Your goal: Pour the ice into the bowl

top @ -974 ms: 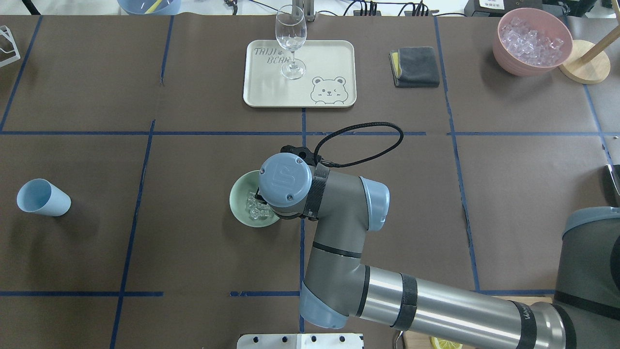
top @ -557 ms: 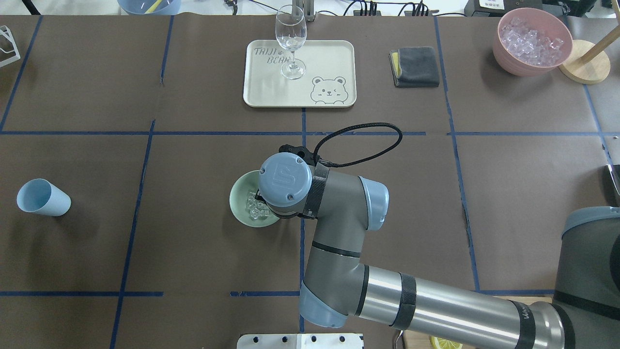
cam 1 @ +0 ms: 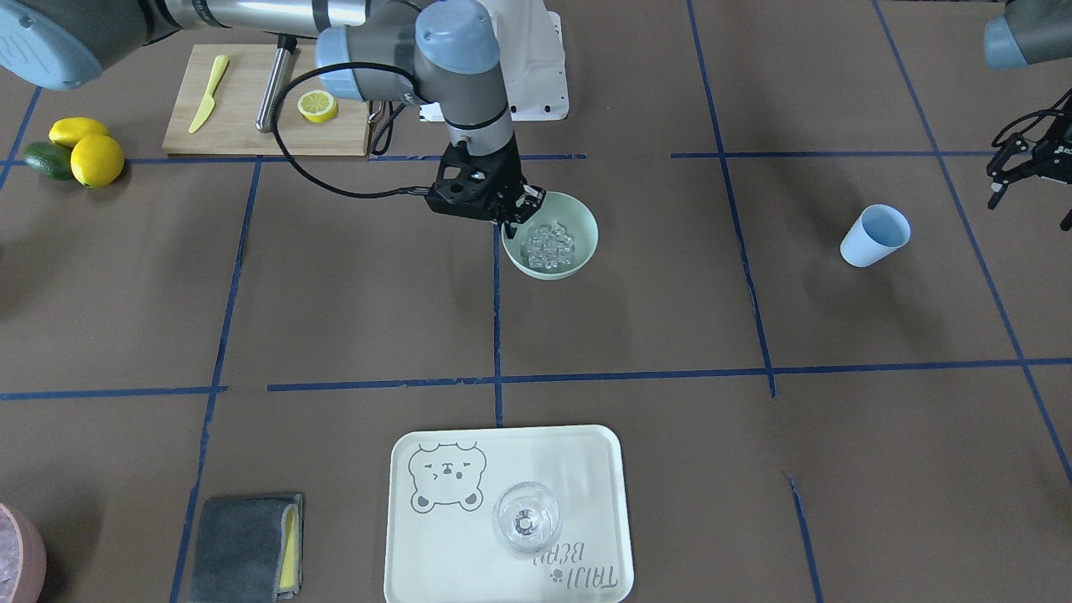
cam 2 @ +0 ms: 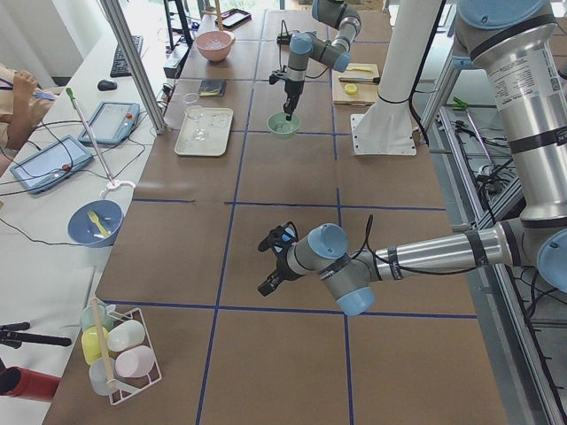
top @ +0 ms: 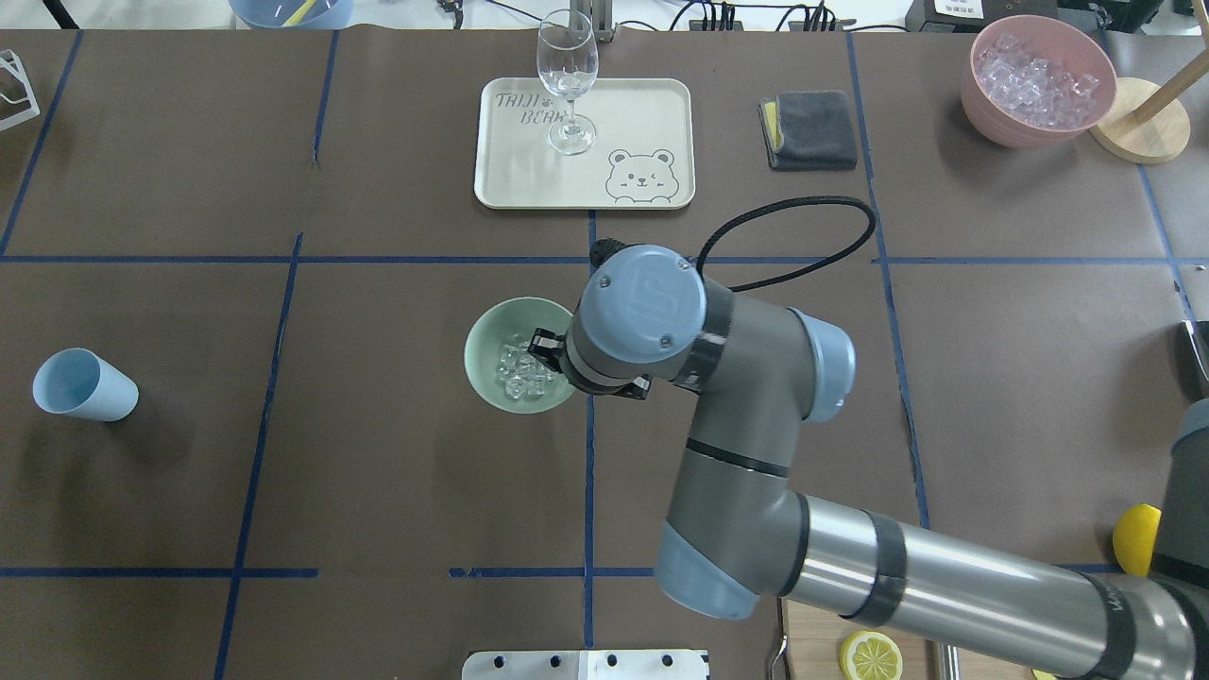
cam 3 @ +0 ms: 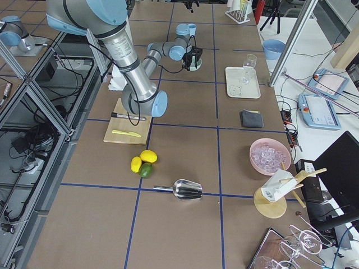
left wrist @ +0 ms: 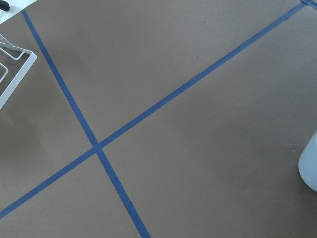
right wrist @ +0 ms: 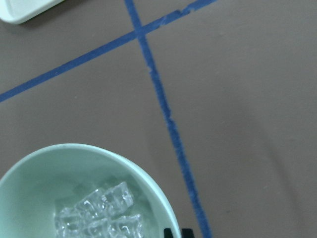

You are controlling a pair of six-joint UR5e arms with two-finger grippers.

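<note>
The pale mint-green bowl (top: 491, 332) is held up near the table's middle with a heap of clear ice cubes (top: 524, 370) inside. It also shows in the front view (cam 1: 586, 244) and in the right wrist view (right wrist: 49, 166), with the ice (right wrist: 101, 213) in it. My right gripper (cam 1: 517, 213) is shut on the bowl's rim on the right side; its fingertips (right wrist: 173, 232) pinch the rim. My left gripper (cam 1: 1028, 213) hangs open and empty near the blue cup (cam 1: 875, 234).
A cream tray (top: 642, 113) with a wine glass (top: 567, 85) lies beyond the bowl. A grey cloth (top: 810, 129) and a pink bowl of ice (top: 1039, 80) are far right. A cutting board (cam 1: 251, 126) with a lemon slice (cam 1: 317, 105) is near my base.
My right arm has moved up. The bowl held in its gripper has been lifted off the table, with the ice inside.
</note>
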